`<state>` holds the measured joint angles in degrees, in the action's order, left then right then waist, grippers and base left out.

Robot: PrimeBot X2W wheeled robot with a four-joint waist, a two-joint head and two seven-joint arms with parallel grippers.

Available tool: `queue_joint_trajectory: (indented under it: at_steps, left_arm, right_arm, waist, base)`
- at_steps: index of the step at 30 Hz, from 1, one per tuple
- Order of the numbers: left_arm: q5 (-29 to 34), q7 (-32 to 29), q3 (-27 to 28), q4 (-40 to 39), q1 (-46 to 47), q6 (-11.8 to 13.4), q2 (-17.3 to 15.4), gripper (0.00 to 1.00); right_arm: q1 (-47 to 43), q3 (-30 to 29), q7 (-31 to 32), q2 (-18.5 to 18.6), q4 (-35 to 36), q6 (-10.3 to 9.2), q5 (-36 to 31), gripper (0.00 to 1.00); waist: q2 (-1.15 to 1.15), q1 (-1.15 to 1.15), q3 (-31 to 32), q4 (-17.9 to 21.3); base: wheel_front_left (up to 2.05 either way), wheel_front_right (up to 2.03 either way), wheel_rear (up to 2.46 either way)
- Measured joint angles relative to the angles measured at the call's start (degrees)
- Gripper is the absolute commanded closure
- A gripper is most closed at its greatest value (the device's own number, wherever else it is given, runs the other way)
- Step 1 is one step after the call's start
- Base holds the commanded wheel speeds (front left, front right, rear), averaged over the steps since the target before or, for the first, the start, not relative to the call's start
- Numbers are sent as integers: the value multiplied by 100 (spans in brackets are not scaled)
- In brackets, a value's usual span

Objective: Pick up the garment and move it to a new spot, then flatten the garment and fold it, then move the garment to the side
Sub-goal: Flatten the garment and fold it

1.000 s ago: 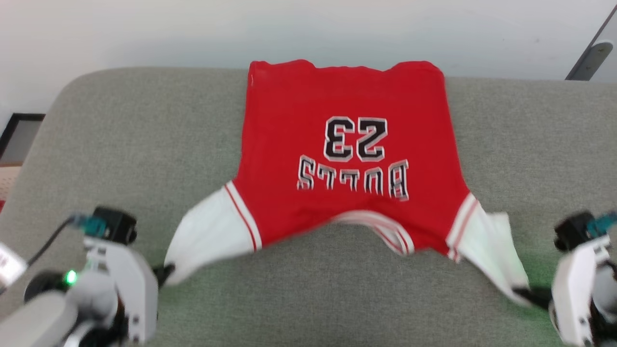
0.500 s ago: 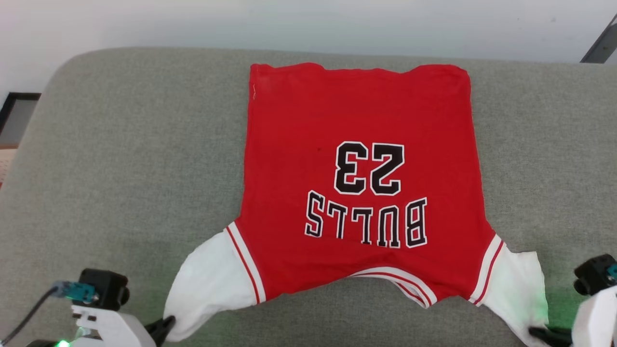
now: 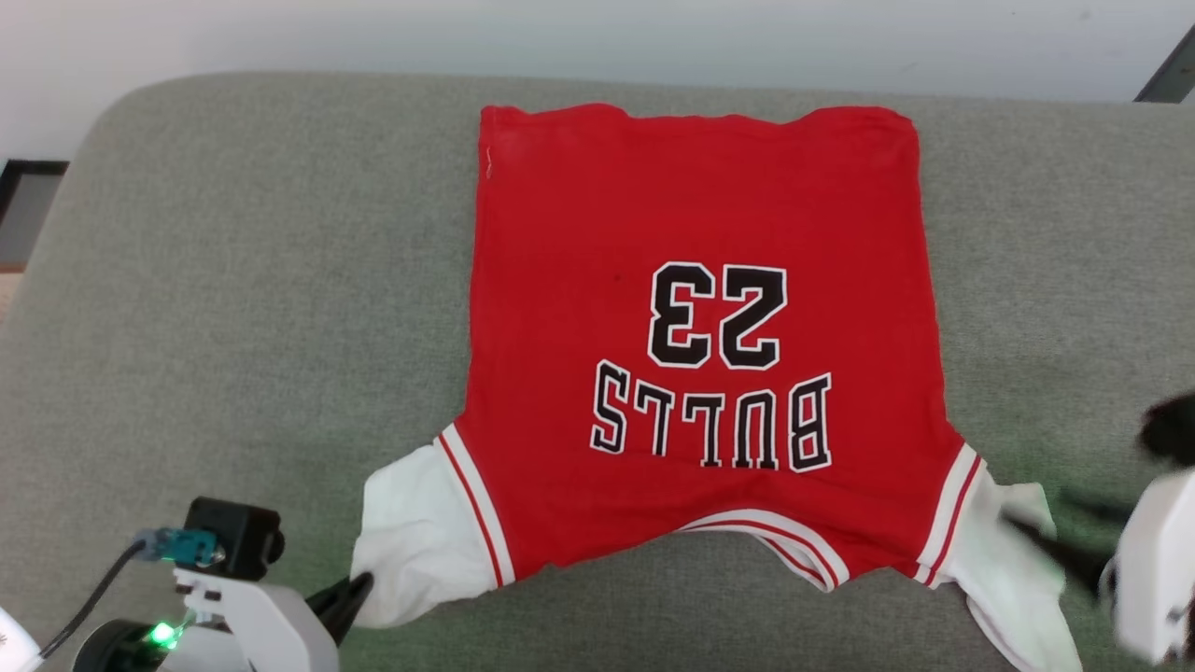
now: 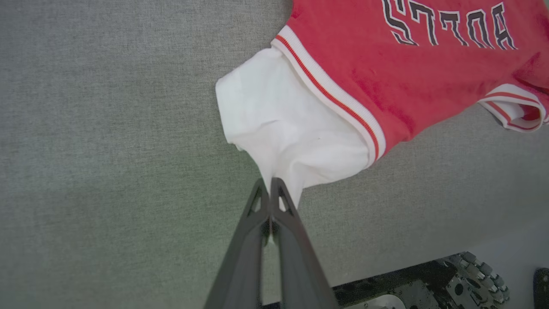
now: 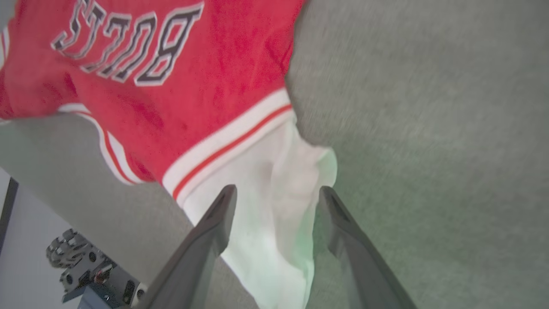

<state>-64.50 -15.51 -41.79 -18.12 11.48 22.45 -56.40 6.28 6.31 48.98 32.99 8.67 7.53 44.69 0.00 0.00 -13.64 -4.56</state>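
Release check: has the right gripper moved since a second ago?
Yes. The right gripper has opened and moved forward over the grey cushion, from the garment's sleeve tip toward its striped cuff.

Garment (image 3: 695, 308) spread on cushion (image 3: 233, 280), hem toward the far edge, collar toward the robot.
The left sleeve (image 4: 283, 128) is met at its near tip by the left gripper (image 4: 270, 184); the right sleeve (image 5: 279, 223) is straddled by the right gripper (image 5: 276, 193), one finger placed on either side.

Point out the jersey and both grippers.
jersey (image 3: 691, 215), head view, red cloth beyond the 23.
left gripper (image 4: 269, 186), left wrist view, shut fingertips gripping the jersey.
right gripper (image 5: 278, 191), right wrist view, midway between open fingertips.
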Motion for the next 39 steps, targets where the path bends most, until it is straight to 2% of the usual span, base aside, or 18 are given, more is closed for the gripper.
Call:
queue_joint_trajectory:
  at_steps: [4,9,14,20,30,37,38,39]
  left_arm:
    - [101,19,-46,27,121,-75,98,100]
    - [225,31,-111,52,357,-205,276,100]
    - [375,-11,-197,136,683,-389,501,100]
    - [526,-62,-320,334,1091,-643,818,100]
    - [654,-114,-542,794,1563,-1047,1341,100]
    - [654,-57,-595,1035,1718,-1252,1564,100]
    - [654,-48,-598,1073,1734,-1290,1585,100]
    - [653,-30,-601,1096,1739,-1298,1601,100]
  right_arm:
    - [506,-410,-87,-209,332,0,-404,0]
    - [1742,-534,-928,-566,-37,0,-1203,0]
    - [3049,-381,-1615,-832,-1402,0,-1809,0]
    - [4485,-238,-1804,-923,-3260,0,-2189,0]
    - [6104,-601,-1406,-953,-5878,0,-2995,0]
    - [6921,-1085,-754,-896,-6953,-2,-3471,0]
    - [7005,-1101,-634,-887,-7040,-4,-3529,55]
    - [7074,-1084,-539,-889,-7101,-8,-3593,100]
  waist:
    - [0,0,-109,-50]
    - [0,0,-334,-148]
    - [0,0,-629,-316]
    - [0,0,-993,-620]
    - [0,0,-1484,-1249]
    - [0,0,-1754,-1571]
    - [0,0,-1782,-1602]
    - [0,0,-1806,-1626]
  base:
    - [0,0,0]
    - [0,0,0]
    - [0,0,0]
    - [0,0,0]
    - [0,0,0]
    - [0,0,0]
    - [0,0,0]
    - [0,0,0]
